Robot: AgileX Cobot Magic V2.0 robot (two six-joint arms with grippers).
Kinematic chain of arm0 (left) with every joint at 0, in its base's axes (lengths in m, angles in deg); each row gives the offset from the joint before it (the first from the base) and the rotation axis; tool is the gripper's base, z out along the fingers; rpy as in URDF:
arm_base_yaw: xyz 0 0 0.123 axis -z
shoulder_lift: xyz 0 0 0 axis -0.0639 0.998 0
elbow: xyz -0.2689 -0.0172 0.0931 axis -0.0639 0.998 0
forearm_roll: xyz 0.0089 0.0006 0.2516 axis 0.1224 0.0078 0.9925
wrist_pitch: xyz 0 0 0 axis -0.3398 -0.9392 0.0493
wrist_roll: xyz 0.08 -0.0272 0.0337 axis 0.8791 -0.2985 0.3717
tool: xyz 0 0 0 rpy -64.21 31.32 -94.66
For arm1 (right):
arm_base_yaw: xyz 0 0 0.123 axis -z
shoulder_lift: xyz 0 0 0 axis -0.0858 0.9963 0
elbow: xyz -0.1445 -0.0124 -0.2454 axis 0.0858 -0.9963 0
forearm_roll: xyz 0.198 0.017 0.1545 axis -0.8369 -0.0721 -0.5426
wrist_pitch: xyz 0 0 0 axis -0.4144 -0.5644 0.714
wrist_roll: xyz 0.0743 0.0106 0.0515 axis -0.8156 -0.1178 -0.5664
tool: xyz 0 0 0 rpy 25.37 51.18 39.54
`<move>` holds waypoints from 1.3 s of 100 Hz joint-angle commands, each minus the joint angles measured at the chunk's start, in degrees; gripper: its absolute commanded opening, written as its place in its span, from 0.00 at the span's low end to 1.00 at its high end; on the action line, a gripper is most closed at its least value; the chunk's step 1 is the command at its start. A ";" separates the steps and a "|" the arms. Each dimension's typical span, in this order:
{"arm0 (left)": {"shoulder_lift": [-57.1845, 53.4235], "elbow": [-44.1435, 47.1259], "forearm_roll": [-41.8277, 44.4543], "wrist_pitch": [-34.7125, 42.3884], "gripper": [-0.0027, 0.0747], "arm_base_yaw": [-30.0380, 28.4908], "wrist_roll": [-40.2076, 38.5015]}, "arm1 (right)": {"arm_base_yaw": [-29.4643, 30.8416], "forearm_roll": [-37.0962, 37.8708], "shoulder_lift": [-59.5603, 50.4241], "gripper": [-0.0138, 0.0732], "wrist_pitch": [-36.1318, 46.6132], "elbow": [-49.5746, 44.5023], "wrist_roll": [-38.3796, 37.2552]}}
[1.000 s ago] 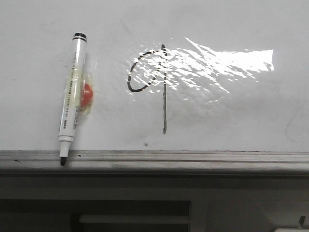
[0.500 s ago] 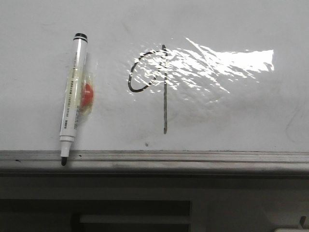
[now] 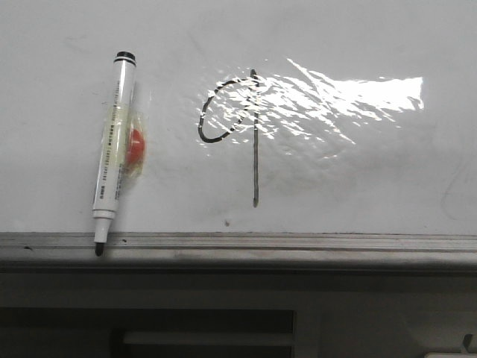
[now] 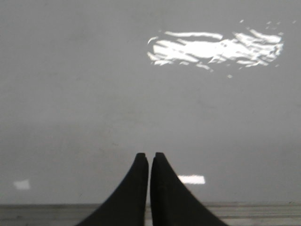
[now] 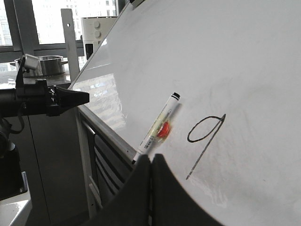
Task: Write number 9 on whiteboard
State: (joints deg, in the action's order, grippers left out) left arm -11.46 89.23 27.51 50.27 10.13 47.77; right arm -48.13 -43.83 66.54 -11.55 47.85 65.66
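**Nine on the board, both grippers closed and empty**

Compared with the front view a second ago, I see nothing changed: board, figure and marker all sit where they were, and no arm enters that view.

Largest first, the whiteboard [image 3: 358, 186] fills most of the front view, glossy, with a bright window glare across its upper right and faint grey smudges. Its grey rail [image 3: 298, 242] runs along the lower edge. The 9 [image 3: 254, 149] is drawn in thin black line near the middle: an oval loop on the left joined to a long straight stem, with the glare washing over the loop's right side. A small dark speck [image 3: 226, 222] lies below and left of the stem's foot.

Well left of the 9, the marker [image 3: 112, 149] lies against the board, slightly tilted, black cap end up and tip down, touching the rail. A red blob [image 3: 134, 145] under clear tape sits against its right side.

From my right wrist camera, the right gripper [image 5: 150, 162] has its fingers pressed together with nothing between them, off the board, near the marker's tip. The left arm's dark gripper juts in at the far left there.

My left wrist camera shows the left gripper [image 4: 149, 157] likewise pressed together and empty, facing bare board above the rail.
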 commanded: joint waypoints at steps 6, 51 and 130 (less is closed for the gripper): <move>-1.76 1.14 -0.82 -0.89 0.01 -2.12 0.04 | -0.05 0.67 0.18 0.09 4.35 1.49 0.23; -1.65 1.14 -2.19 -5.71 0.01 -2.06 0.04 | -0.05 0.67 0.18 0.09 4.35 1.49 0.23; -1.65 1.14 -2.19 -5.71 0.01 -2.06 0.04 | 8.82 22.98 -0.83 0.09 6.32 -2.68 0.93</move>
State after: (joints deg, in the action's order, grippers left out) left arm -11.46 89.20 25.89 42.10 8.27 47.89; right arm -42.65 -28.42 66.54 -12.14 43.66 66.10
